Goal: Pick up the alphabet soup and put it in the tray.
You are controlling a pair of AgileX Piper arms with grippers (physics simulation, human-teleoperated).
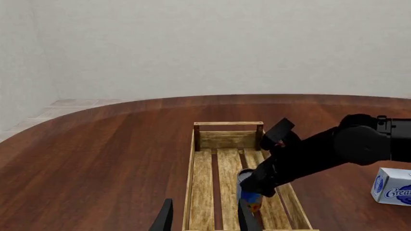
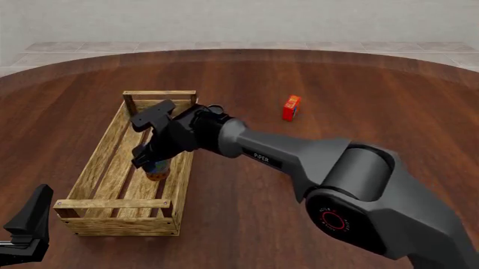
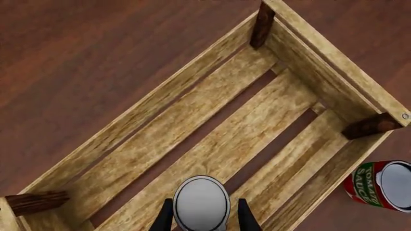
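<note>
The right gripper point(image 2: 152, 162) is clasping the alphabet soup point(image 2: 157, 168) inside the tray point(image 2: 116, 219), left-centre of frame; only letting go is remaining

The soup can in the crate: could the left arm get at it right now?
Probably not. The right pincer is shut on the soup can over the crate, its arm covering it from above; the left pincer sits open at the crate's near end.

Dark wood table point(image 2: 314, 84): tray point(image 2: 82, 185) left, red tomato can point(image 2: 291, 108) centre-right, cream cheese box point(image 1: 391, 186).
</note>
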